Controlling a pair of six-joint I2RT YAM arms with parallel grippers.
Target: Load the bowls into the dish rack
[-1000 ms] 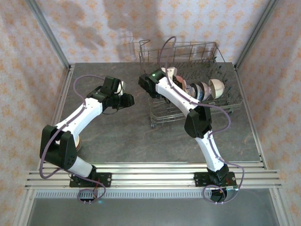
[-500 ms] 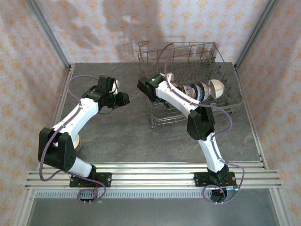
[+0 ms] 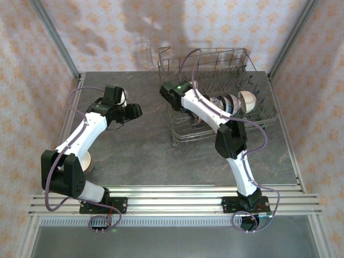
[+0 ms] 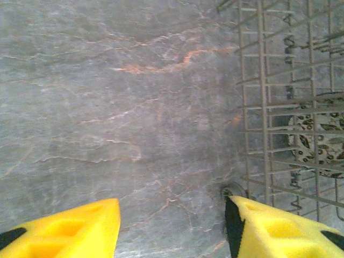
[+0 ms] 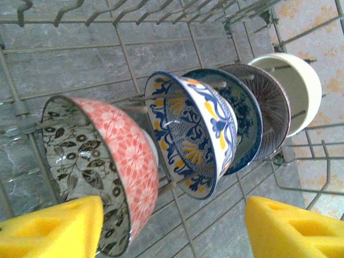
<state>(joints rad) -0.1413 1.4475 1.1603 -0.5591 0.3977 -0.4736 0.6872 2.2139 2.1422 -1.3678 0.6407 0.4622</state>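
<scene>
The grey wire dish rack (image 3: 258, 115) stands at the back right. Several bowls stand on edge in it in a row: a pink floral bowl (image 5: 121, 156) with black leaf print inside, a blue-and-yellow patterned bowl (image 5: 196, 137), a dark blue one (image 5: 248, 126), a brown striped one (image 5: 273, 107) and a cream one (image 5: 301, 88). My right gripper (image 5: 174, 228) is open at the row's left end, its fingers apart from the pink bowl. My left gripper (image 4: 172, 228) hangs open over bare table left of the rack (image 4: 269, 107), holding nothing.
Another bowl (image 3: 87, 161) lies on the table beside the left arm's shoulder, partly hidden. Papered walls and metal posts close in the grey stone table (image 3: 145, 150). The rack's tall back wall (image 3: 215, 59) rises behind the bowls.
The right gripper opened and drew back, leaving the pink bowl standing in the rack. The left arm swung left, away from the rack, and its fingers spread wider.
</scene>
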